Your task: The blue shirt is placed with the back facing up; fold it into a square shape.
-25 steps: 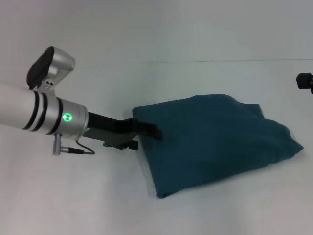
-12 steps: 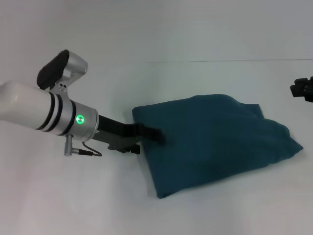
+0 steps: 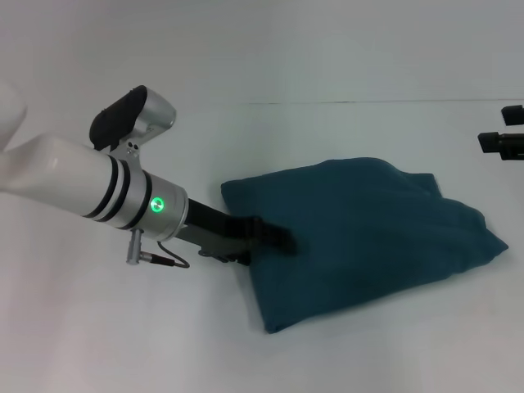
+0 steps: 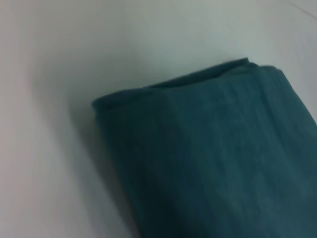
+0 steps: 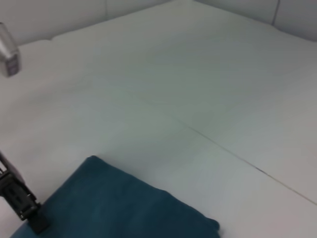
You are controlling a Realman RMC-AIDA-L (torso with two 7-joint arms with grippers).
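Teal shirt sits folded at centre-right on the white counter. Left gripper rests on its left edge, fingers' state unclear; right gripper hangs at the right edge, likewise unclear.

Blue shirt, dark teal knit, folded into a thick rough rectangle, lying flat, edges layered

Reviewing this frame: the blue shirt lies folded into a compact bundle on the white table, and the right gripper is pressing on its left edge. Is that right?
Not quite: the arm is wrong. The head view shows the left gripper on the left edge of the folded blue shirt; the right gripper sits off the shirt at the table's far right. The rest stands.
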